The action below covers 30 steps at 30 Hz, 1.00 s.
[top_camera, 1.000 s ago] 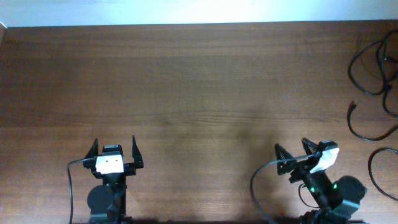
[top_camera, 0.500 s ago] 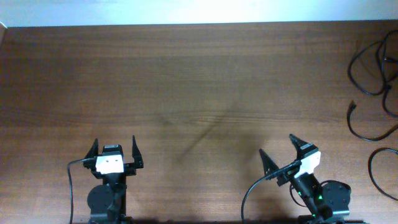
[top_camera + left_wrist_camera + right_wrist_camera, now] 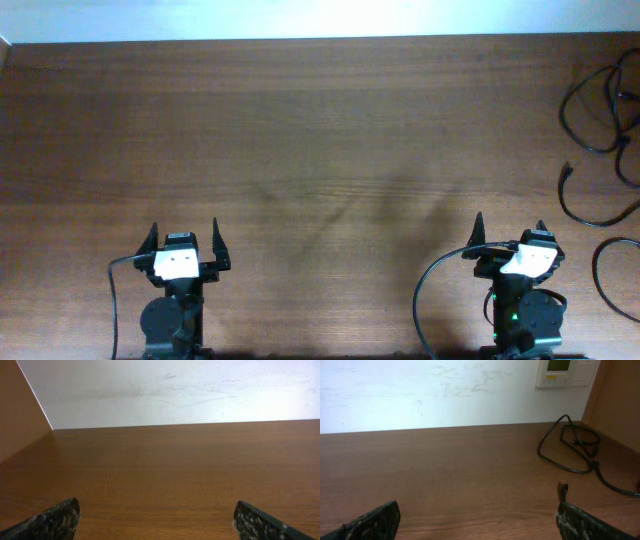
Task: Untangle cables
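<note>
L gripper (image 3: 184, 228) & R gripper (image 3: 511, 224) released, jaws wide, near table (image 3: 320, 130) front edge; cables (image 3: 563, 108) at R edge, close to R gripper, well apart from L.

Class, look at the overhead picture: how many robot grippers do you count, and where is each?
2. The left gripper sits bottom left, the right gripper bottom right, both open and empty. None looks hidden.

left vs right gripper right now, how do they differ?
Position: the left gripper sits over bare table, far from the cables; the right gripper sits near them.
Wrist view: the left gripper's camera shows only wood and wall; the right gripper's shows the cables ahead on its right.
Shared: both open, empty, facing the far wall.
</note>
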Each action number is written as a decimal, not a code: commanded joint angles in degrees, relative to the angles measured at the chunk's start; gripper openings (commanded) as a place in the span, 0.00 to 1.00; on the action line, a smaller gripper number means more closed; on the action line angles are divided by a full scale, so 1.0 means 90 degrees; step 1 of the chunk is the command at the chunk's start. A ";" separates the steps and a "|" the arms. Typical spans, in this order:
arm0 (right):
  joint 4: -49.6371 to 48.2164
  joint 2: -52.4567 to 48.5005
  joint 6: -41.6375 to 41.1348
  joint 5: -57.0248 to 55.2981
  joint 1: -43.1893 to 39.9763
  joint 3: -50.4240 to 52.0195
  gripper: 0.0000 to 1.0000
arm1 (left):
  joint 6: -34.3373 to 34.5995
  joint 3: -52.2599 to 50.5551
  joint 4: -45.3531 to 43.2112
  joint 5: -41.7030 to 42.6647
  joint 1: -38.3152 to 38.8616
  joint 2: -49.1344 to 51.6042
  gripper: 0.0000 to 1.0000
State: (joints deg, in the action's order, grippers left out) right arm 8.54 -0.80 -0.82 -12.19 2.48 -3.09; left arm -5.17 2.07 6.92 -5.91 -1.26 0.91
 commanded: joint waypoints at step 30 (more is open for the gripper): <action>-0.0027 0.0066 0.0068 -0.0175 -0.0034 0.0075 0.99 | -0.0083 -0.0039 -0.0002 0.0039 0.0027 -0.0024 0.98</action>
State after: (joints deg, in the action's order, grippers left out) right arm 8.54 -0.80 -0.19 -12.67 2.46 -3.09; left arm -5.17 2.07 6.92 -5.91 -1.26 0.91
